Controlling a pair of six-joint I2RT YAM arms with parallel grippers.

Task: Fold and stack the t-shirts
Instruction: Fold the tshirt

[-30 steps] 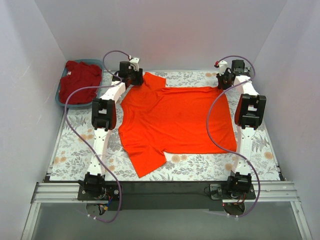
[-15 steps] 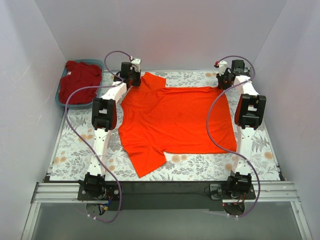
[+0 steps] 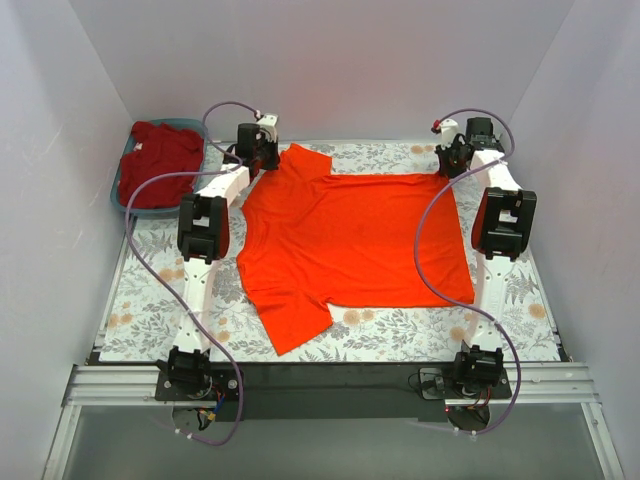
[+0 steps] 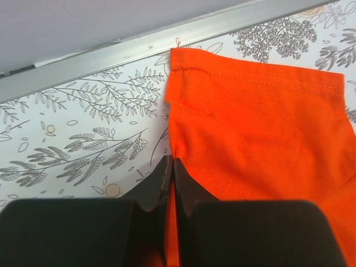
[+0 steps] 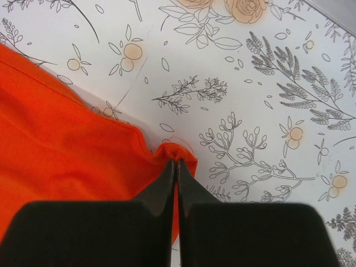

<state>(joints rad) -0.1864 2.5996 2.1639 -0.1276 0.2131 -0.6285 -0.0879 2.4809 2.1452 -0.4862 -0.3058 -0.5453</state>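
A bright orange-red t-shirt (image 3: 350, 240) lies spread flat across the middle of the floral table, one sleeve pointing to the near left. My left gripper (image 3: 262, 160) is at its far left sleeve, shut on the cloth's edge (image 4: 177, 150). My right gripper (image 3: 447, 165) is at the shirt's far right corner, shut on a pinched fold of the hem (image 5: 179, 153). A darker crimson t-shirt (image 3: 158, 162) lies crumpled in the blue bin (image 3: 197, 126) at the far left.
White walls close in the table on three sides. A metal rail (image 4: 139, 44) runs along the table's far edge just beyond the left gripper. The floral table cover (image 3: 150, 300) shows to the left of the shirt and along the front.
My left gripper has closed onto the edge of the orange-red shirt's far sleeve. The right gripper has stayed shut on the far right corner.
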